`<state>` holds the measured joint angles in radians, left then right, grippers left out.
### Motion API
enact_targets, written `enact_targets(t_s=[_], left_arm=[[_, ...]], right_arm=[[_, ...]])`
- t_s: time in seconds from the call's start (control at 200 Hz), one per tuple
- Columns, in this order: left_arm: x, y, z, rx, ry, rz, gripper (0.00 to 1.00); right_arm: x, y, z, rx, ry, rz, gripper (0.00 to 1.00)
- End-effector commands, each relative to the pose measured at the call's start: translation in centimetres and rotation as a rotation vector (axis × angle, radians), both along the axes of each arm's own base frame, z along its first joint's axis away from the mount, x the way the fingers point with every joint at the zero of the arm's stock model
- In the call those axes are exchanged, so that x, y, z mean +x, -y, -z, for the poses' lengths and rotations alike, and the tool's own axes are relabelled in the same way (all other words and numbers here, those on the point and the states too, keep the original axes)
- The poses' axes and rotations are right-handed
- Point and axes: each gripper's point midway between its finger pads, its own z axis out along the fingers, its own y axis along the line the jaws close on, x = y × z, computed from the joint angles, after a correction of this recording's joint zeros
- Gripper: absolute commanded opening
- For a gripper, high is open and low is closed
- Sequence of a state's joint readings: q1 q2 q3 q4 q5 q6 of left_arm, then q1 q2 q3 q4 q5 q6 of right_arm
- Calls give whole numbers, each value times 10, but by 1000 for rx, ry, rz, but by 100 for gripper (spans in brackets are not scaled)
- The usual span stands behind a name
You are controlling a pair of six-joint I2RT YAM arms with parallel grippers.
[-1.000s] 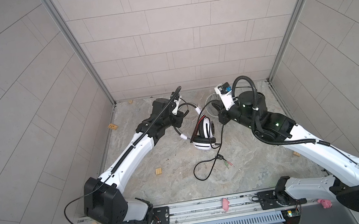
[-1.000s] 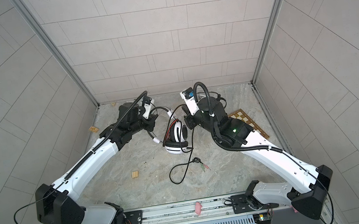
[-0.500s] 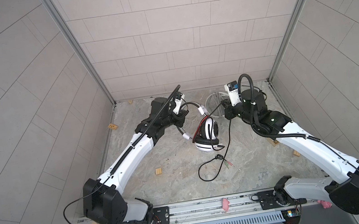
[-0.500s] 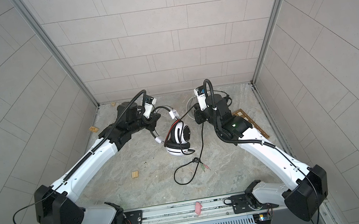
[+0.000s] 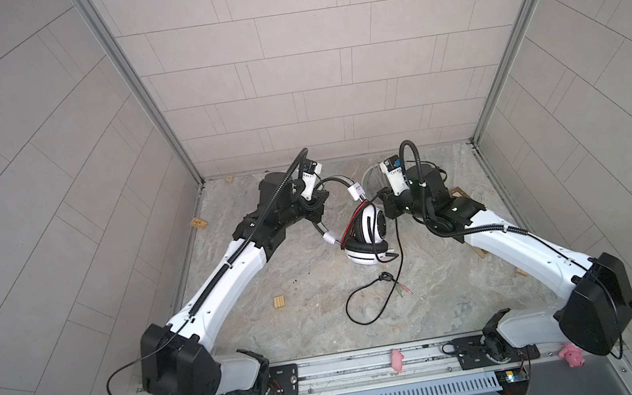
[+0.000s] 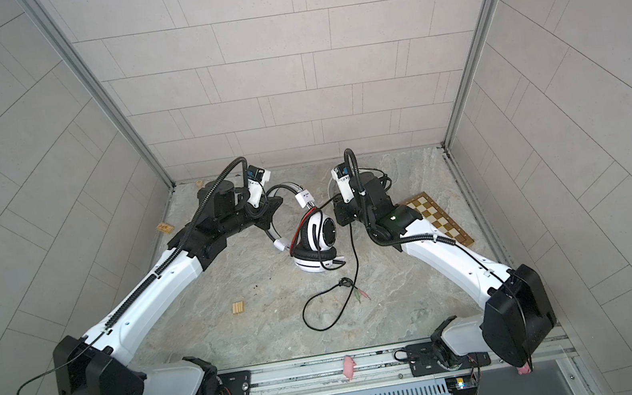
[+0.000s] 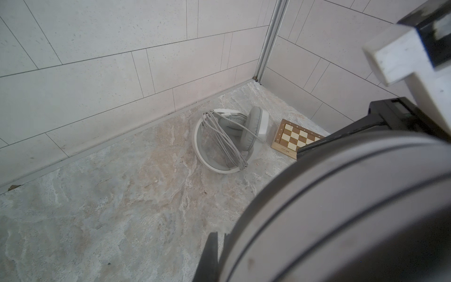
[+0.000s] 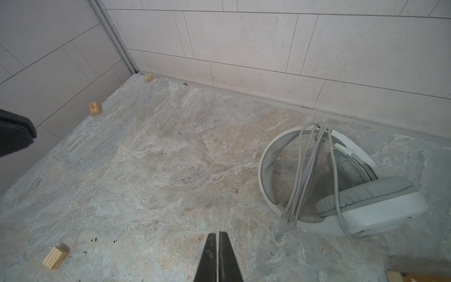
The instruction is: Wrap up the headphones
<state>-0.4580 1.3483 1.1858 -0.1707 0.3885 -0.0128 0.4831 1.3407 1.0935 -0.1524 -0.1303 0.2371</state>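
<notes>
The left gripper (image 5: 315, 209) clamps the headband (image 5: 335, 181) of the white headset (image 5: 373, 227), steadying it. The right gripper (image 5: 382, 199), pressed together beside its cup, apparently pinches the black-red cable (image 5: 398, 243) for winding.

Floor (image 8: 170, 171): rough, matt, mottled stone look.
White headset (image 5: 372, 224): glossy plastic.
Its black cable (image 6: 353, 243): thin, smooth sheath.
Grey headset (image 8: 366, 202), 12 o'clock of it: matt plastic, soft padded cushions.
Chessboard (image 6: 434, 215), 3 o'clock: smooth finished wood.
Loose blocks (image 8: 55, 260): bare pale wood.
My right pincer (image 8: 218, 241): matt black fingers.
</notes>
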Motion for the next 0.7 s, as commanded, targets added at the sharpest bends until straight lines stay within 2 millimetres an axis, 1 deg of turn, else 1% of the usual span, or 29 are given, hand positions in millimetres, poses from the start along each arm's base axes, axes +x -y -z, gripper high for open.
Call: enact_targets(t_s=[0.0, 0.075, 0.165, 0.25, 0.375, 0.47, 0.535, 0.636, 0.696], left_arm=[[-17, 11, -51, -143, 87, 88, 0], [-13, 8, -52, -166, 88, 77, 0], [-10, 7, -62, -266, 73, 99, 0], [-8, 6, -66, -317, 62, 117, 0], [-4, 3, -66, -337, 52, 113, 0], [0, -2, -75, -413, 48, 121, 0], [0, -6, -80, -434, 61, 121, 0], [2, -12, -80, -429, 71, 99, 0], [4, -15, -83, -451, 71, 93, 0]], right_arm=[[10, 1, 4, 18, -6, 18, 4], [12, -6, 10, 42, -16, 0, 4], [15, -17, 18, 91, -30, -34, 6], [16, -31, 33, 142, -68, -77, 8], [21, -46, 54, 193, -126, -109, 10], [26, -55, 71, 237, -161, -119, 11], [29, -61, 81, 274, -180, -123, 11], [34, -70, 98, 325, -216, -123, 11], [37, -74, 111, 337, -239, -118, 11]])
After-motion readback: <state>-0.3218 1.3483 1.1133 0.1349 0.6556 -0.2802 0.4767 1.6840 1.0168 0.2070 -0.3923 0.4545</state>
